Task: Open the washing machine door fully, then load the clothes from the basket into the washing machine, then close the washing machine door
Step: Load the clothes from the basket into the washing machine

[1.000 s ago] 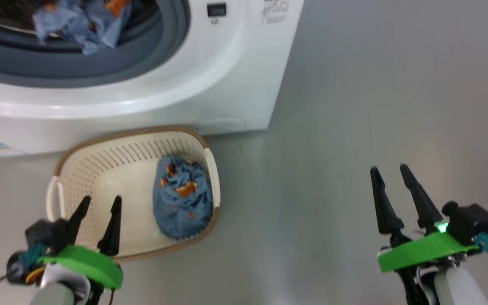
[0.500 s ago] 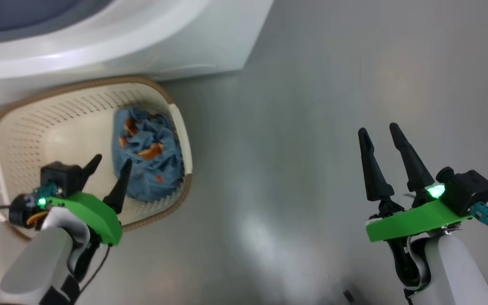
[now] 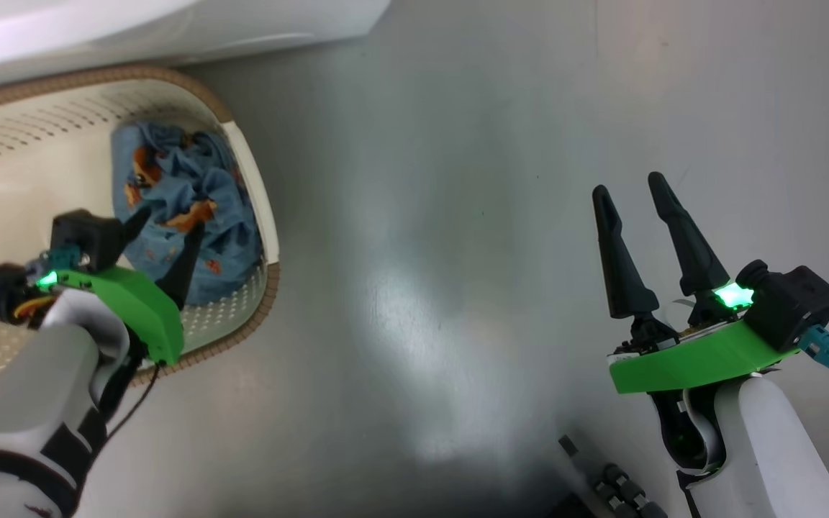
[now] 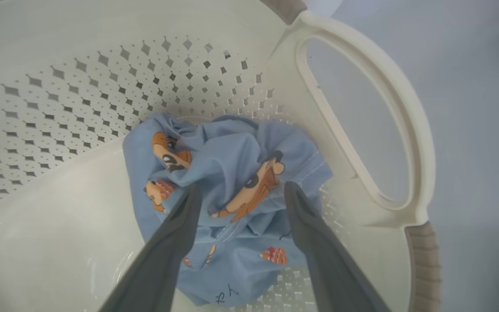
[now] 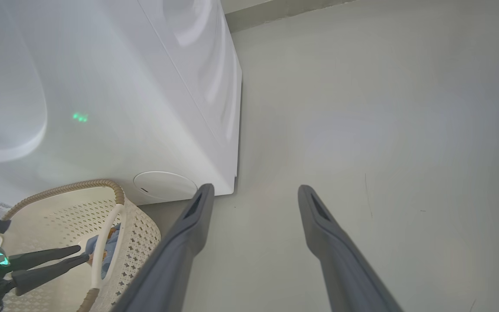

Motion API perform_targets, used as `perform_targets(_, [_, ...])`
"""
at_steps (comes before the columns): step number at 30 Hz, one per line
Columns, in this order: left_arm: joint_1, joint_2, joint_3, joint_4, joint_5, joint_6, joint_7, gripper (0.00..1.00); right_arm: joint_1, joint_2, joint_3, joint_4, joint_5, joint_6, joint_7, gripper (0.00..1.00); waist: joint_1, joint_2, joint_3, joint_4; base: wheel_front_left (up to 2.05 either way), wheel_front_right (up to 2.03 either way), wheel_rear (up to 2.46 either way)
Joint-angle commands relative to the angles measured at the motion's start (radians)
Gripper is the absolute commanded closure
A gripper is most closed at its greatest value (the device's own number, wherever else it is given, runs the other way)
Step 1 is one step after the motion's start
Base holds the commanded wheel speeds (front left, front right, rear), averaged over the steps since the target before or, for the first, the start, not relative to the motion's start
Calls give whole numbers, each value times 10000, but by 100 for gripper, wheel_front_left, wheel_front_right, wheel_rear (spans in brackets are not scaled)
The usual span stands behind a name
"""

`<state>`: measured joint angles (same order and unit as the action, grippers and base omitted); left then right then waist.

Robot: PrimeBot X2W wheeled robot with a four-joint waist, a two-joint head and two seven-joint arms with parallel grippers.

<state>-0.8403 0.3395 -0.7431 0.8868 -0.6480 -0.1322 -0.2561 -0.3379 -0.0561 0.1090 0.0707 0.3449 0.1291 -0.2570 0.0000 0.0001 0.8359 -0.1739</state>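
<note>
Lying crumpled at 3 o'clock in the basket [image 3: 255, 193], clothes [image 3: 170, 180], light blue, orange cartoon prints, left gripper [image 3: 170, 219] splayed over them, right gripper [image 3: 627, 184] splayed, empty.

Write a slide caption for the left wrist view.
Open left gripper aimed at the clothes, a light blue printed bundle lying in the cream basket.

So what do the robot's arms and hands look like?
The left gripper and right gripper each have two long, pointy black fingers on a bright green bracket with a glowing green light. A black camera box sits beside it, with a teal plug and thin cables. The arms are smooth and pale grey-white.
</note>
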Motion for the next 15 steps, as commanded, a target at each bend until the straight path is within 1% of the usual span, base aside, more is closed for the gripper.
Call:
perform_targets(1, [-61, 487, 152, -1, -52, 15, -57, 0, 214, 58, 217, -261, -82, 16, -48, 0, 0, -1, 325, -139, 0, 0, 0])
perform_targets(9, [-802, 546, -917, -45, -459, 15, -57, 0, 350, 58, 281, -589, -131, 16, -48, 0, 0, -1, 628, -179, 0, 0, 0])
perform_targets(15, [-1132, 562, -1425, -6, -742, 15, -57, 0, 406, 58, 376, -748, -144, 16, -48, 0, 0, -1, 716, -243, 0, 0, 0])
